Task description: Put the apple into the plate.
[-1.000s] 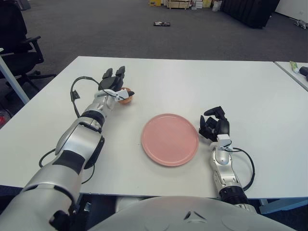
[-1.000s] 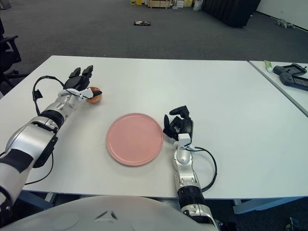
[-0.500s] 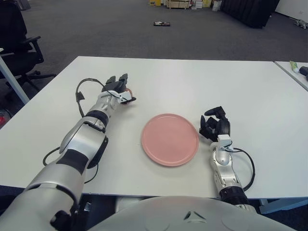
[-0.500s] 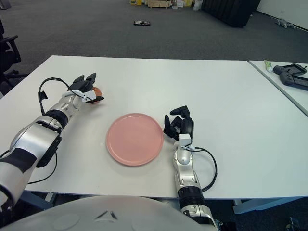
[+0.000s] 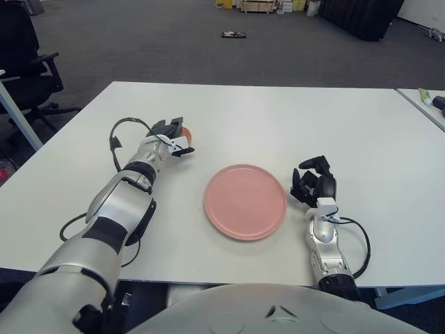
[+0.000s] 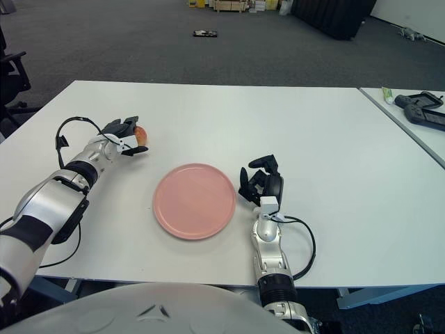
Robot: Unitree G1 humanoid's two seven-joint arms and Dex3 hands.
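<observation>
Most of the apple is buried under the left hand, only a sliver peeks out at its 1 o'clock side. Can't make out the small dark thing on the floor at 12 o'clock. The neighbouring table at 3 o'clock runs off the edge, as does the black controller-looking thing on it.

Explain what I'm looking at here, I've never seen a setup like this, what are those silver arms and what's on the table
These are two views from a stereo camera in a humanoid robot's head, looking down at a white table. The silver arms are the robot's own, each ending in a three-finger hand. Its left hand reaches out on the left with its fingers open around an apple. Its right hand is idle, showing just right of the pink plate, fingers curled and holding nothing. The plate has nothing on it; the apple is meant to go there.
</observation>
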